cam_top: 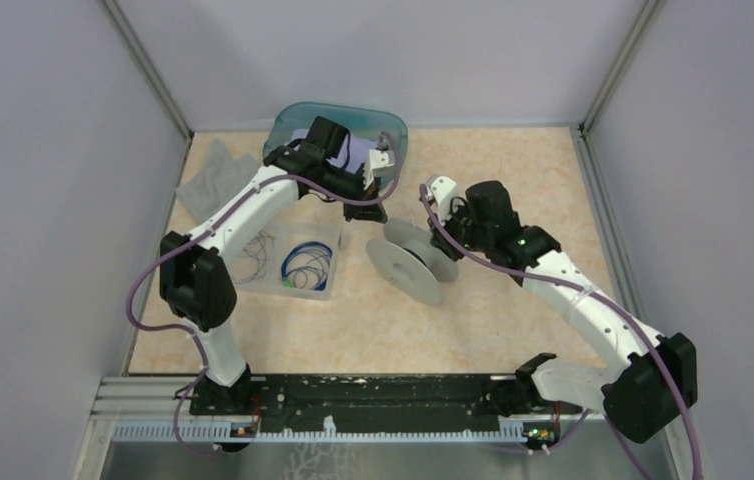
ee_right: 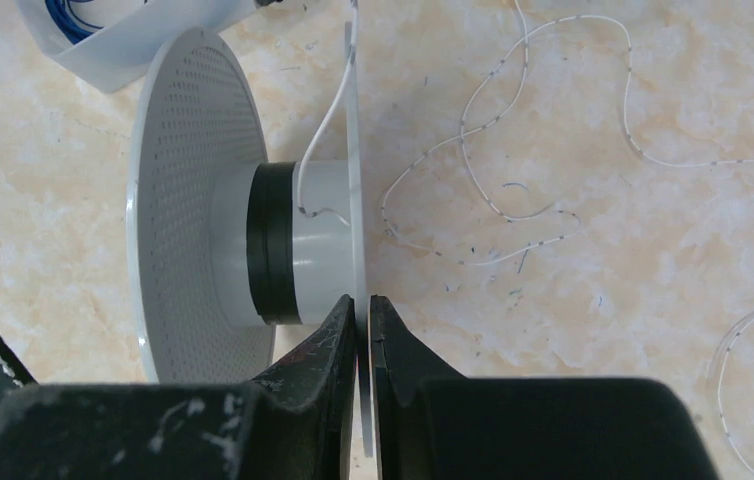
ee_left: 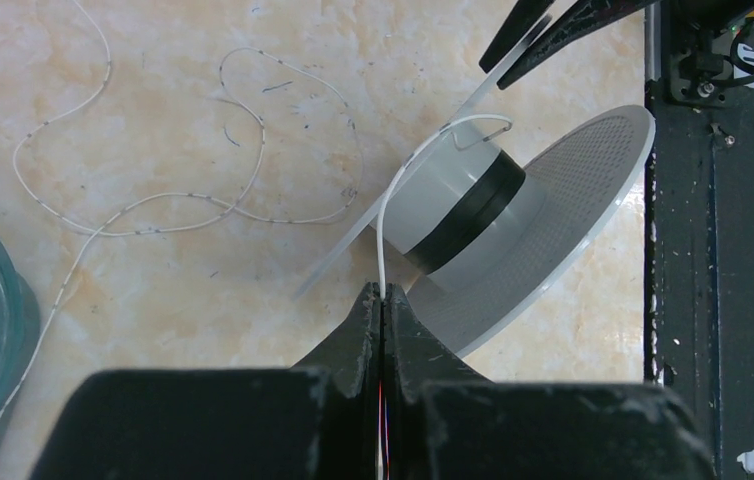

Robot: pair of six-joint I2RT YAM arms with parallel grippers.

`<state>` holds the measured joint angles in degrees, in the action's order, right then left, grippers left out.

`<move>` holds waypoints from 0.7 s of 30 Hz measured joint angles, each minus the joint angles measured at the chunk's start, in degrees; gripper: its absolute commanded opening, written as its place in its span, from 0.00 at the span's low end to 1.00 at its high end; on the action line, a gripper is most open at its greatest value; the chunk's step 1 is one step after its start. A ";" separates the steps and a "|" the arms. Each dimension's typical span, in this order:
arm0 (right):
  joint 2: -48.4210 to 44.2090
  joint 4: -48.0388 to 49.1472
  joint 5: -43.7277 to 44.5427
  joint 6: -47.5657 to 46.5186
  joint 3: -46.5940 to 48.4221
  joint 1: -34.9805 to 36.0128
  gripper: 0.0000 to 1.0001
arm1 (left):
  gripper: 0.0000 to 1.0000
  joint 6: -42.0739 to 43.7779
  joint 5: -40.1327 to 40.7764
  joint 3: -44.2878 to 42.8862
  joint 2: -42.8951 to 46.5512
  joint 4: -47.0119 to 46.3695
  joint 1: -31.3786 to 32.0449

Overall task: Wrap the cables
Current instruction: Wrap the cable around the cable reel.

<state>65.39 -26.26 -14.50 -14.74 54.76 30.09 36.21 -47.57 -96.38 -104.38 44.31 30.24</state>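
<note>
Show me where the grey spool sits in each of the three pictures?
Top external: spool near the picture's centre.
Left wrist: spool right of centre, upper half.
Right wrist: spool left of centre.
Shared landmark: white cable reaching its hub, in both wrist views; too thin to see from above.

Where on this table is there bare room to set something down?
Best is the front strip between the tray, the spool and the near rail. Crowded: the middle around the spool, and behind it, where the white cable sprawls toward the bin. The cloth fills the back left corner.
</note>
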 measured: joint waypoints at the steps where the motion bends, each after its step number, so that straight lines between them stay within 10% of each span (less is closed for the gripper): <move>1: 0.02 0.04 0.07 0.04 0.15 0.00 0.10 | 0.00 0.44 0.00 0.17 0.02 0.17 -0.02; 13: 0.74 0.17 -0.81 0.00 0.87 0.00 0.24 | 0.00 1.51 0.00 0.35 0.02 0.79 -0.02; 21: 0.74 0.61 -1.77 0.02 0.87 0.00 0.12 | 0.00 1.18 0.04 0.35 0.02 0.76 -0.02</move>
<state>66.13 -25.65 -16.27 -14.72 55.64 30.09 37.39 -47.53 -96.03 -104.36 45.08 30.22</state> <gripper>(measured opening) 0.153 0.007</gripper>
